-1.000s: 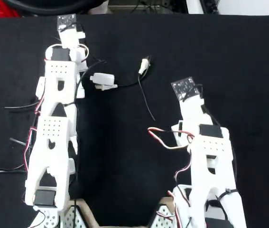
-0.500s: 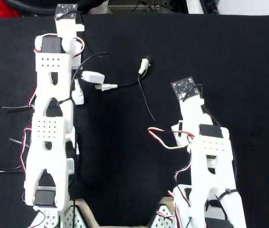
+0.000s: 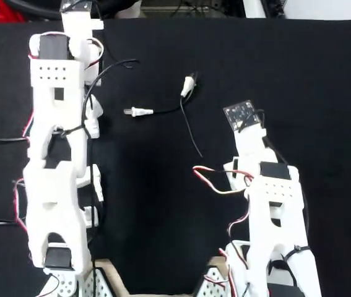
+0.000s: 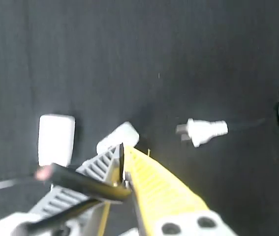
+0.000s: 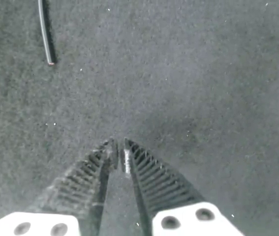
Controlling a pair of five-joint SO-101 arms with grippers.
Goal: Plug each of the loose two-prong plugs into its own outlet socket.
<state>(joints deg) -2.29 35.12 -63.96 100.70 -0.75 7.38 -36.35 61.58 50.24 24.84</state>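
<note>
Because both white outlet sockets lie near the far left corner of the black worktop, the left arm stretches out over them, probably to steady or shift one. The left gripper has its yellow and grey fingers pressed together, with the tips right at the edge of one socket. Whether they nip it or merely touch it is hard to make out. The second socket lies just beside the first. One loose two-prong plug lies unplugged a little way in from the far edge, near the sockets but apart, prongs pointing at them. A second plug lies farther right, and a thin cord trails from it toward the near edge. The right gripper, fingers closed on nothing, hangs over bare cloth right of centre, seemingly idle. From above, the left arm hides both sockets, and in the wrist view a dark wire crosses its fingers.
</note>
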